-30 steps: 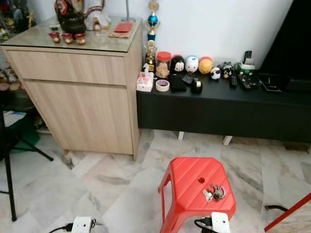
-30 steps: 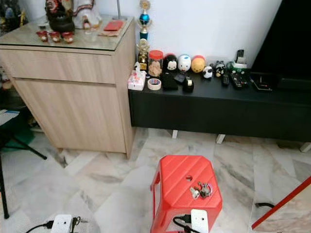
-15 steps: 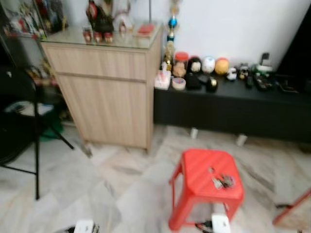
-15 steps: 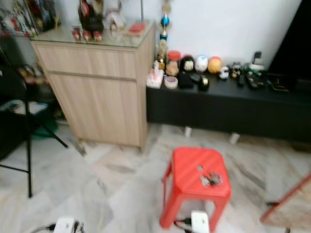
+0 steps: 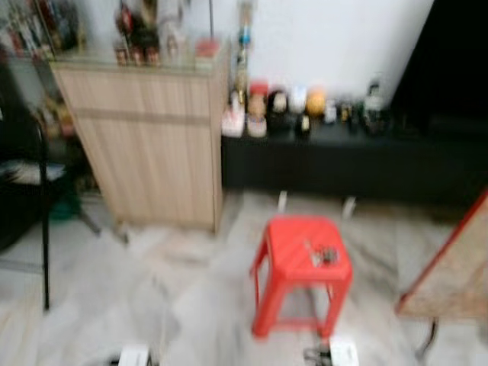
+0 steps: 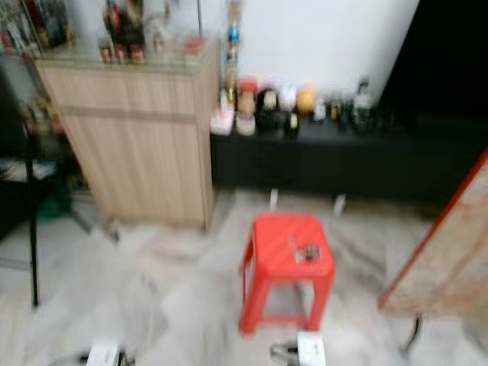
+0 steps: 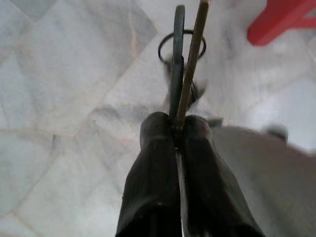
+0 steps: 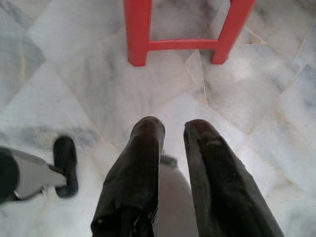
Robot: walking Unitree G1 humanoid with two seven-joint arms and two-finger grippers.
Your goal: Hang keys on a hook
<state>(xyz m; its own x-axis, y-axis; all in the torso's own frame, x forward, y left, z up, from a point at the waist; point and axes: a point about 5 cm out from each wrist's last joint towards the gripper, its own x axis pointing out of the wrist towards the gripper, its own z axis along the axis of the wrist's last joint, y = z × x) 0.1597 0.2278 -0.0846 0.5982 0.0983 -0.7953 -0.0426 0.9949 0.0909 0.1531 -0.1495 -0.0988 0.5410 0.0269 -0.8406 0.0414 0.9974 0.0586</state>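
Observation:
My left gripper (image 7: 175,121) is shut on a set of keys (image 7: 183,59): a dark key and a brass one stick out past the fingertips, with a key ring behind them, above the marble floor. My right gripper (image 8: 174,129) is open with nothing between its fingers, hanging low over the floor near the legs of a red plastic stool (image 8: 187,29). In the blurred eye views the red stool (image 5: 301,259) stands ahead on the floor with a small bunch of metal things (image 5: 324,255) on its seat. The white wrist boxes of both arms show at the bottom edge.
A light wooden cabinet (image 5: 152,145) stands at the back left. Beside it a low black bench (image 5: 343,164) carries several toys and remotes. A black chair frame (image 5: 42,206) is at the left. A red-edged board (image 5: 450,267) leans in at the right.
The whole picture has shifted and blurred, so the camera has moved: the stool looks smaller and farther off, and the red-edged board at the right takes up more of the view.

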